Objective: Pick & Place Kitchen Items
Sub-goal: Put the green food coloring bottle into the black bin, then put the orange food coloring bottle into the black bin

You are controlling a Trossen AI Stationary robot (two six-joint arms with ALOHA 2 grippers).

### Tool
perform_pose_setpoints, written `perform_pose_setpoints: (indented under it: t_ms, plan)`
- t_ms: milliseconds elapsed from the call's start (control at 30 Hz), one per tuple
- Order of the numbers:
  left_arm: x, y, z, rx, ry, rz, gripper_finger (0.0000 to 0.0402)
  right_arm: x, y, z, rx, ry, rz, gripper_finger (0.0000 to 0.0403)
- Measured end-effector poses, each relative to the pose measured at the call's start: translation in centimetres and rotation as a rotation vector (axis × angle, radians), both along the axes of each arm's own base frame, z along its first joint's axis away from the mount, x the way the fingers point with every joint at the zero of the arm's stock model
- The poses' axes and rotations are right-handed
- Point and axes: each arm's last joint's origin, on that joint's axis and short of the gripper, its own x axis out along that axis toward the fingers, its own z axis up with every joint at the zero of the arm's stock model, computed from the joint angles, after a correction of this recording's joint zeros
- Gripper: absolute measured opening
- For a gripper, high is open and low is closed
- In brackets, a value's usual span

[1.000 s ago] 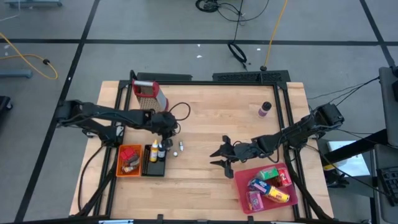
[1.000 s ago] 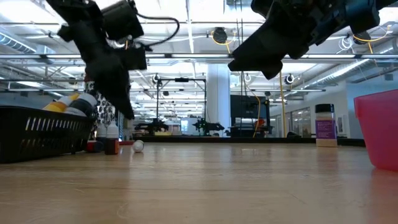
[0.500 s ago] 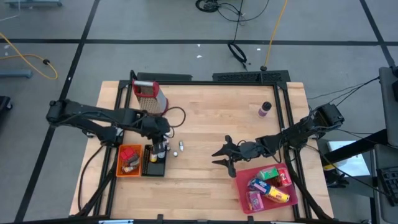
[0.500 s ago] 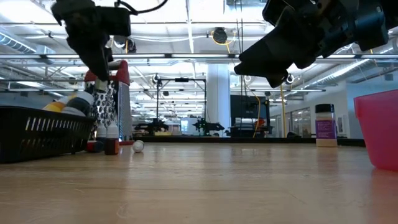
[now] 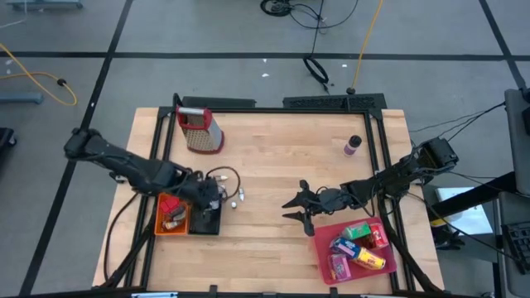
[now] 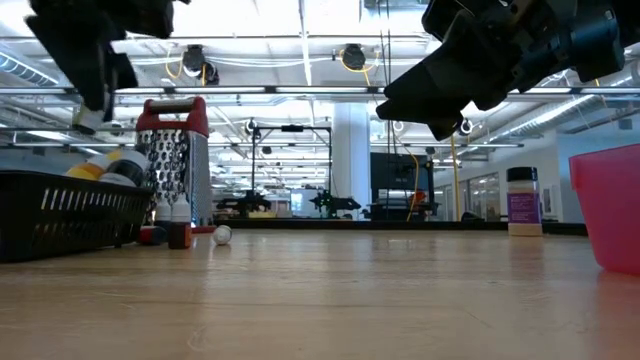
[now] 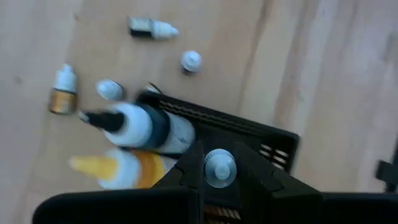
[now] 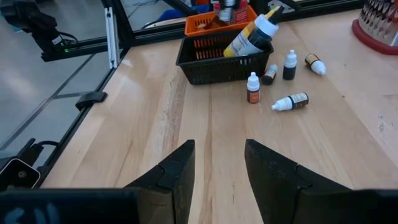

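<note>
I have a small white-capped bottle point(image 7: 219, 168) pinched between my left gripper point(image 5: 209, 199) fingers, cap up, hanging over the black basket point(image 7: 273, 140) at the table's near left, so that it can drop in beside the two bigger bottles point(image 7: 146, 127) lying there. More little bottles point(image 8: 273, 78) are scattered on the wood just right of the basket. My right gripper point(image 5: 295, 207) waits mid-table, jaws apart and empty, near the pink bin point(image 5: 323, 252) of cartons point(image 5: 358, 247).
</note>
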Motion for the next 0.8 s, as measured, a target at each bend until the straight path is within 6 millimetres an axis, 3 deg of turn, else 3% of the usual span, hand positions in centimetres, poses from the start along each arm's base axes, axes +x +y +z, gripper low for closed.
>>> perform_pose_setpoints:
  t_ms: [267, 800]
  plan:
    - [-0.6, -1.7, 0.0, -0.009, 0.002, -0.016, 0.0075, 0.0, 0.0, 0.0, 0.0, 0.0, 0.0, 0.0132]
    - [-0.3, -1.3, 0.1, 0.111, -0.064, 0.021, 0.0166, 0.0, -0.1, 0.0, 0.008, 0.001, -0.008, 0.0132]
